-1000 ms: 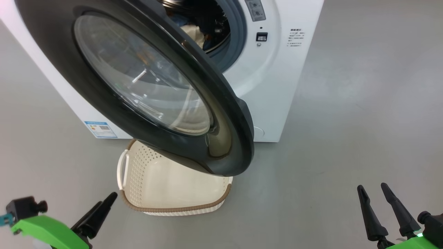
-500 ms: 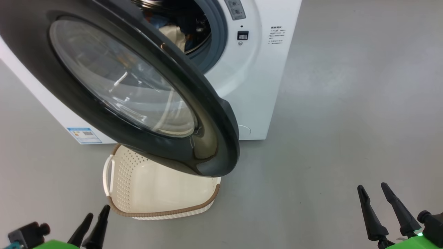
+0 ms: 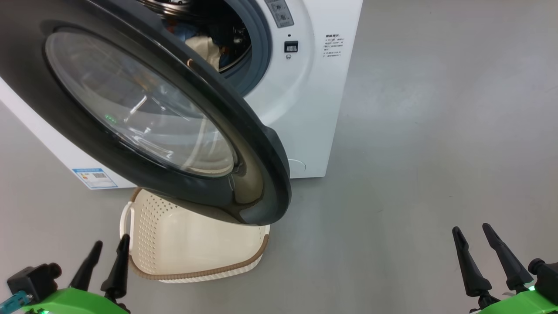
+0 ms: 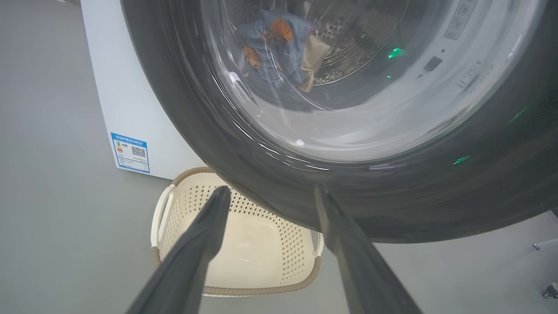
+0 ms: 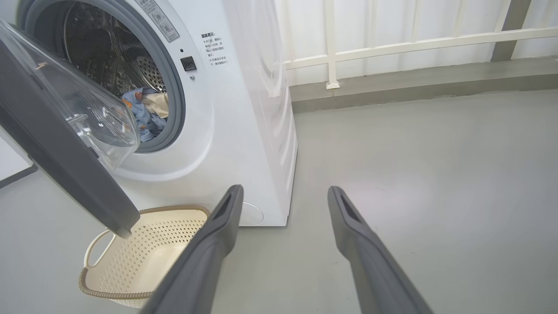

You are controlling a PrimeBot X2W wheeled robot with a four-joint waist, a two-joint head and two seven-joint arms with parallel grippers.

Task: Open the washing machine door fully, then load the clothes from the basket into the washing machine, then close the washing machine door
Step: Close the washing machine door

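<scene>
The washing machine [image 3: 305, 100] stands with its black-rimmed door [image 3: 144, 109] swung out over the basket [image 3: 192, 248]. Light-blue and cream clothes [image 5: 146, 111] lie inside the steel drum; through the door glass they appear as clothes [image 4: 283, 48]. The cream basket [image 5: 144, 257] sits on the floor under the door and looks bare inside. My left gripper [image 3: 107, 257] is open, low at the basket's left edge, its fingers [image 4: 209, 231] pointing at the door's lower rim. At the lower right, well clear of the machine, my right gripper [image 3: 473, 244] is open and holds nothing.
Grey floor [image 3: 436, 131] stretches wide to the right of the machine. A white railing [image 5: 392, 43] and a low kerb run behind it. A blue label sticker [image 3: 93, 176] marks the machine's lower left front.
The head camera has shifted, so the machine and basket slide left in the picture. My left gripper has turned slightly and now points forward beside the basket. The right gripper stays put.
</scene>
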